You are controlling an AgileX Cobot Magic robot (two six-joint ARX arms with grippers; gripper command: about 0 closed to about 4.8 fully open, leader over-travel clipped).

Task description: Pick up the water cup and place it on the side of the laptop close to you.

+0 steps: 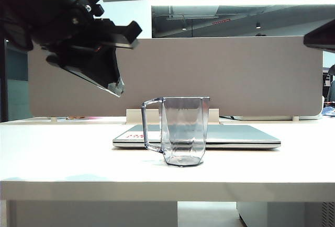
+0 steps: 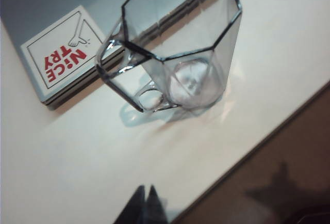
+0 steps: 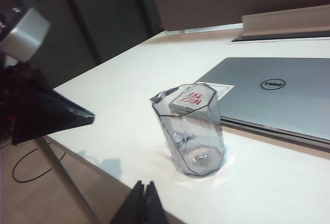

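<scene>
The water cup point(image 1: 182, 131) sits upright on the white table point(image 1: 78, 154), close to the front edge and right in front of the laptop point(image 1: 246, 135), on its near side. It's clear grey-tinted plastic with a faceted body, an angular rim and a thin loop handle point(image 1: 149, 125) sticking out to the left. Behind it the laptop lies closed, slim matte silver, with an oval "Dell" logo point(image 3: 273, 83) on the lid and a white sticker point(image 2: 64, 53) reading "NiCE TRY" in red at the corner near the cup. The left gripper point(image 2: 144, 206) hangs up in the air on the left, clear of the cup, fingers pressed together and holding nothing. The right gripper point(image 3: 143, 203) also has its fingers shut tight and empty, off to the right. A grey partition point(image 1: 235, 75) stands behind.
</scene>
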